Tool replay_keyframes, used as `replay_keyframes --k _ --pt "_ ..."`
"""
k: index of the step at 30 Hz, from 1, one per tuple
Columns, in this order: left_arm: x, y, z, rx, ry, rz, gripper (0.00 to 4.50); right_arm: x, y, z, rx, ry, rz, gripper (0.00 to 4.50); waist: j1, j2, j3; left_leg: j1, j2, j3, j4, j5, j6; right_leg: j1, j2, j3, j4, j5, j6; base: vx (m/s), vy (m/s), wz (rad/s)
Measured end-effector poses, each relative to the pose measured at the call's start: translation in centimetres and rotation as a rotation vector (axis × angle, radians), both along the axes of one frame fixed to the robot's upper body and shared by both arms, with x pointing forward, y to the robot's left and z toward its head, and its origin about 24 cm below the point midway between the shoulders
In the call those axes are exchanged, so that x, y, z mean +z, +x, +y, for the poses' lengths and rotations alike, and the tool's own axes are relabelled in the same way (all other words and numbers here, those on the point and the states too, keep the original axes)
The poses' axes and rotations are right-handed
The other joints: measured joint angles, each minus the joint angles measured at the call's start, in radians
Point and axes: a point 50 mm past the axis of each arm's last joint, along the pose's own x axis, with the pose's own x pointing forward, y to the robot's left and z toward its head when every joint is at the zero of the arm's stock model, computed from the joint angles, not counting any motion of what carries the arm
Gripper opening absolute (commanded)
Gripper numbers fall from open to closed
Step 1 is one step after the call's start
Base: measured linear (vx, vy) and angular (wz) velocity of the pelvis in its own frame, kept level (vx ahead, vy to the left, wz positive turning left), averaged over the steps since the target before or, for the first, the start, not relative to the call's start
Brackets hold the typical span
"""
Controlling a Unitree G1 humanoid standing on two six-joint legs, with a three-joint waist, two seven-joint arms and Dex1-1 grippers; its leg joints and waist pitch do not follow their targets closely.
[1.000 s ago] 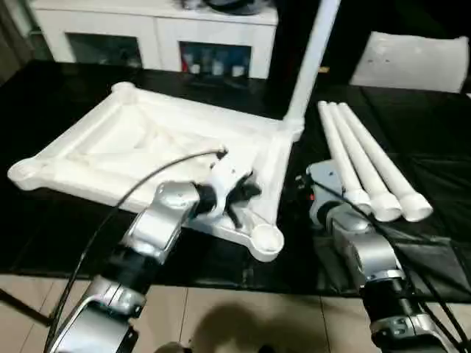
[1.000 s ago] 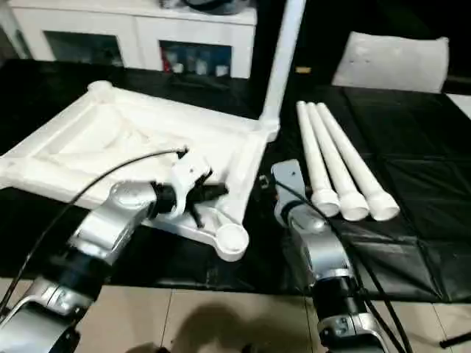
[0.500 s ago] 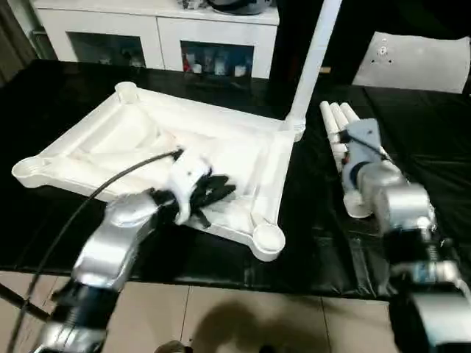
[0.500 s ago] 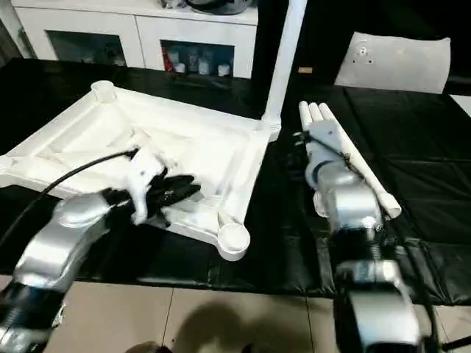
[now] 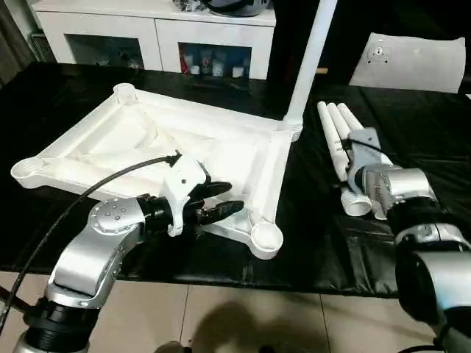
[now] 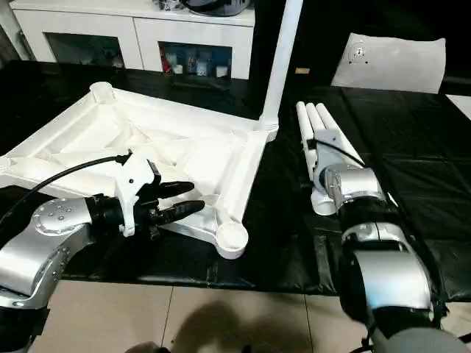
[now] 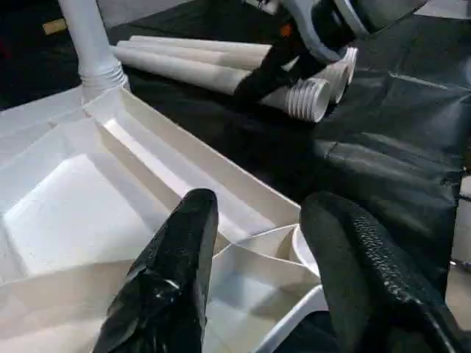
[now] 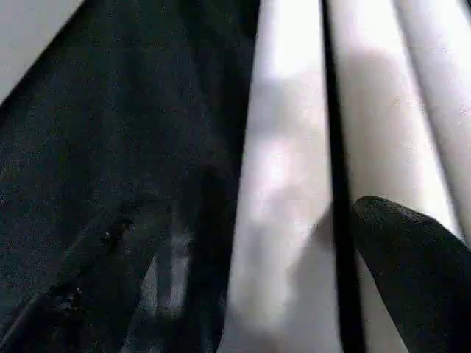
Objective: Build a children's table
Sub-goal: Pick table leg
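- The black desk (image 5: 412,132) spans the frame.
- The upturned tabletop (image 5: 140,140) lies left of centre, one leg (image 5: 309,59) upright in its far right corner.
- Three loose legs (image 5: 340,143) lie right of centre.
- The left hand (image 5: 218,198), fingers parted, hovers over the tabletop's near rim.
- The right hand (image 8: 243,243) is spread wide over a loose leg.

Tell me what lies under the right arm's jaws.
Three loose white legs lie side by side on the black cloth under the right gripper. The arm covers their middles.
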Motion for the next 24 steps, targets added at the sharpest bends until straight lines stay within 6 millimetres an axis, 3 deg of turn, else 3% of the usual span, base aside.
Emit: replay_keyframes --k 24 --pt "-0.02 -0.26 0.10 -0.008 0.031 0.018 4.25 -0.70 -0.17 0.02 -0.060 0.174 0.086 2.33 0.000 -0.001 0.000 0.000 0.000 0.000 0.002 0.000 0.000 0.000 0.000 0.000 0.002 -0.002 0.002 0.000 0.000 0.00"
